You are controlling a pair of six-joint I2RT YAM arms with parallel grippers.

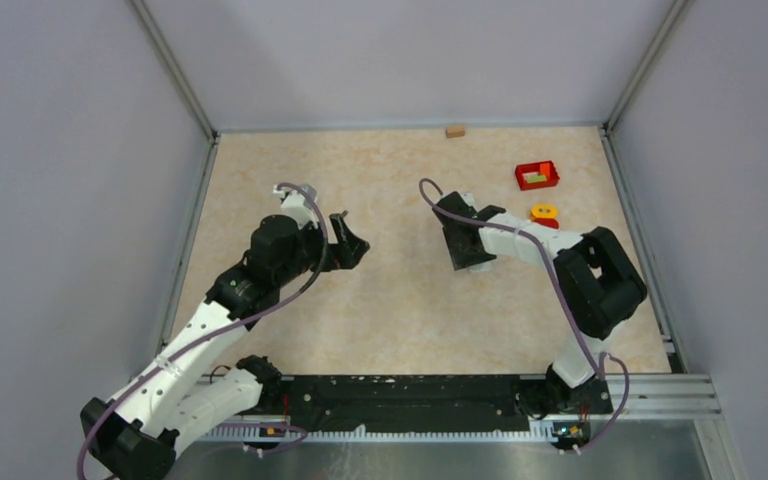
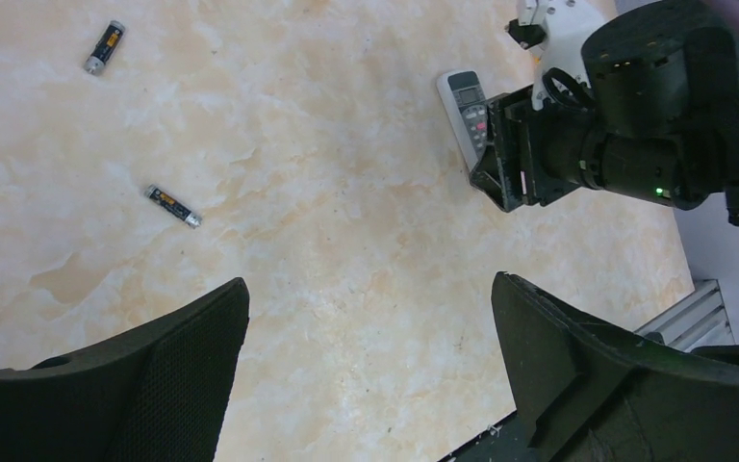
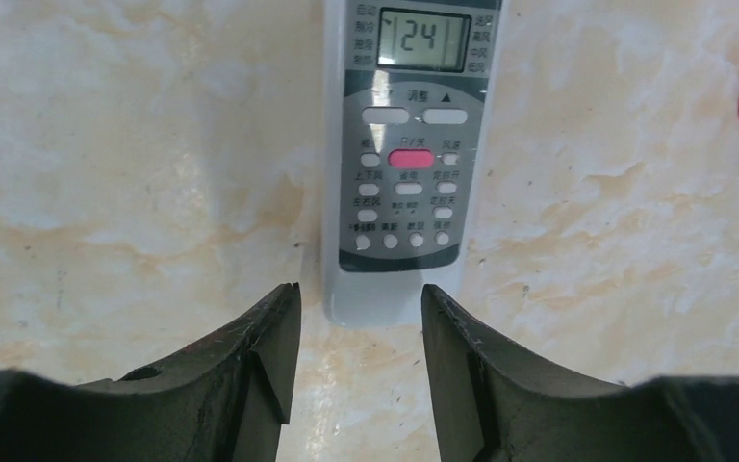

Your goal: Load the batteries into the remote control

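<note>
The remote control lies face up on the table, white with a lit screen and grey buttons. My right gripper hovers over its near end, open, with only the remote's end and bare table showing between the fingers. In the left wrist view the remote control shows partly beside the right gripper. Two batteries lie apart on the table, well away from the remote. My left gripper is wide open and empty above the table. From above, the left gripper and right gripper face each other mid-table, and the right one hides the remote.
A red box with small coloured pieces sits at the back right. A yellow ring lies just in front of it, close to the right arm. A small wooden block rests against the back wall. Walls enclose the table on three sides.
</note>
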